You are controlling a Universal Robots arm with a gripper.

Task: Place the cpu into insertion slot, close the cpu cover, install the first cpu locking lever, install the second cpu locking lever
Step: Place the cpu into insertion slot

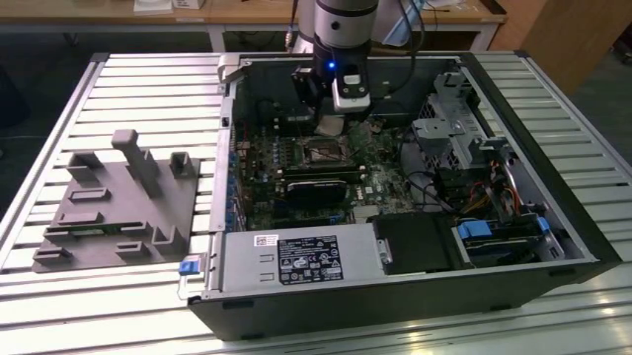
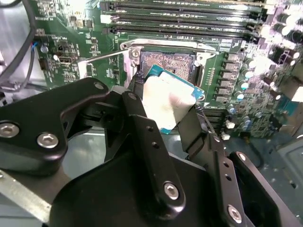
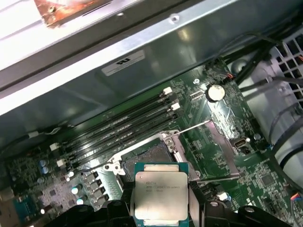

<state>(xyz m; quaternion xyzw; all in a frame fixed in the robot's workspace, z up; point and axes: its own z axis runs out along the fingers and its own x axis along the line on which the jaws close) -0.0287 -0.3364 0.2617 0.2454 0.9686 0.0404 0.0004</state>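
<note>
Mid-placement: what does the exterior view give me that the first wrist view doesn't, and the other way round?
Exterior view's extras: the whole open computer case on the slatted table, the grey fixture block at the exterior view's left, the power supply, and the arm reaching down into the case. First wrist view's extras: the cpu, metal top facing the camera, gripped in the hand, not yet seated, plus the memory slots and coin battery. Shared: the green motherboard and the open insertion slot.
</note>
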